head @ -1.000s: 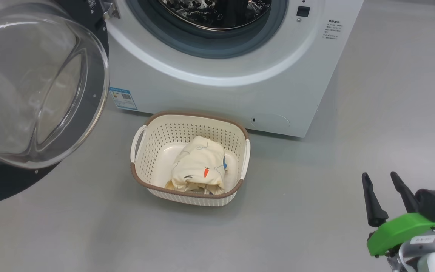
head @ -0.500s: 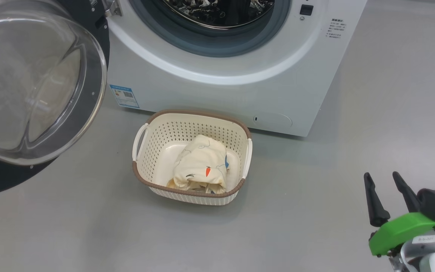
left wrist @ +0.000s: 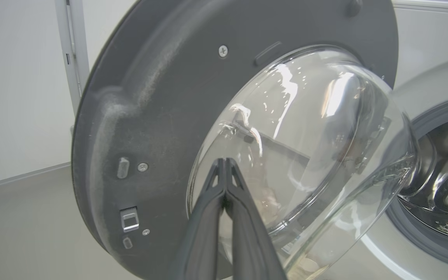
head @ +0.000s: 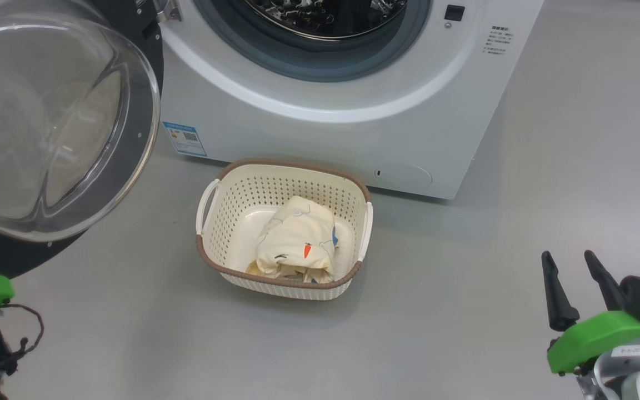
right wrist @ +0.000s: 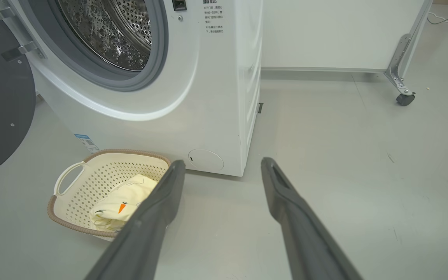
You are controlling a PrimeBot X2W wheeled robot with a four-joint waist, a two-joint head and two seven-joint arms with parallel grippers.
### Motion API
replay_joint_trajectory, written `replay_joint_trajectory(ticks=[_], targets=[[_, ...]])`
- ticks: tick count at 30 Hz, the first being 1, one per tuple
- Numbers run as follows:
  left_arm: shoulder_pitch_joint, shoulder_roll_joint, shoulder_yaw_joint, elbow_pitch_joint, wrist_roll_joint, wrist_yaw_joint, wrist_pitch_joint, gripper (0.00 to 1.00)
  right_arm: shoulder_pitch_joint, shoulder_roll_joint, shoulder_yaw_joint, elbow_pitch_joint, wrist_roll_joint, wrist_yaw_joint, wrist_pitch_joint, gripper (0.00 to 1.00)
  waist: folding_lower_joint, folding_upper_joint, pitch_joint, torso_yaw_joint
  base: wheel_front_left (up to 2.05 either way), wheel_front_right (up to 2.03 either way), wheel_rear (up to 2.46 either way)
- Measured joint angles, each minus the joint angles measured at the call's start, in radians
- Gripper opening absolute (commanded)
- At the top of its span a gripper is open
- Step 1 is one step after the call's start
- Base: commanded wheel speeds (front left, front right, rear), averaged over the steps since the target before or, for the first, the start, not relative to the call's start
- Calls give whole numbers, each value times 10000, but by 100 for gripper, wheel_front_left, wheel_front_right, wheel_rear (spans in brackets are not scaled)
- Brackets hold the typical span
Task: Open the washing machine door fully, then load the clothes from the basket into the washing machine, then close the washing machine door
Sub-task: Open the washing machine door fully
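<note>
In the head view the washing machine [head: 325, 128] stands at 12 o'clock, its door [head: 48, 128] swung out at 9. The basket [head: 275, 186] sits at centre, just before the machine, with the clothes [head: 298, 239] bundled inside. Our right jaws hang at 4 o'clock, spread wide, empty and well apart from the basket.

In the left wrist view our left jaws are pressed together on nothing. Their tips are before the door's glass, and we cannot tell whether they touch it.

In the right wrist view the basket lies at 8 o'clock and the drum [right wrist: 107, 35] at 11.

We judge the opening about done and the loading not begun. Next, the left jaws must reach the basket and pinch the bundle.
</note>
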Motion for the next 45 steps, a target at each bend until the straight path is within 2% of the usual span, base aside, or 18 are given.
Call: replay_joint_trajectory(ticks=[6, 12, 13, 15, 16, 17, 20, 25, 34, 45], targets=[[722, -510, -188, -1540, 625, 2, 0, 0, -13, 0, -75, -42, -102, 0, 12, 100, -1, 0, -15, -131, 0, 0, 0], [1837, -915, -1057, -3200, 1074, 17, 17, 0, -22, 0, -190, -73, -194, 0, 40, 100, -1, 0, -78, -353, 0, 0, 0], [1999, -997, -1223, -3482, 1175, 17, 21, 35, -23, 0, -190, -84, -194, 0, 40, 100, -1, 0, -81, -400, 0, 0, 0], [2249, -1139, -1578, -3942, 1338, 19, 109, 47, -24, 0, -198, -144, -201, 0, 40, 100, -1, 0, -83, -502, 0, 0, 0], [2333, -1197, -1756, -4115, 1406, 19, 150, 71, -24, 0, -213, -165, -207, 0, 40, 100, -1, 0, -80, -548, 0, 0, 0], [2389, -1241, -1921, -4245, 1438, 19, 213, 88, -26, 0, -219, -169, -211, 0, 42, 100, -1, 0, -79, -601, 0, 0, 0], [2439, -1354, -2382, -4485, 1578, 17, 341, 100, -28, 0, -211, -167, -278, 0, 42, 100, -1, 0, -89, -767, 0, 0, 0], [2435, -1480, -3051, -4479, 1772, 8, 533, 100, -58, 0, -128, -169, -351, 0, 81, 100, 0, 0, -138, -1052, 0, 0, 0], [2149, -1781, -3624, -3509, 1833, -71, 351, 100, -172, 0, 4, -178, -445, 0, 81, 100, -1, 0, -193, -1674, 0, 0, 0], [1922, -1801, -3735, -2824, 1918, -360, 180, 100, -165, 0, -48, -242, -445, 0, 81, 100, -1, 0, -207, -2038, 0, 0, 0]])
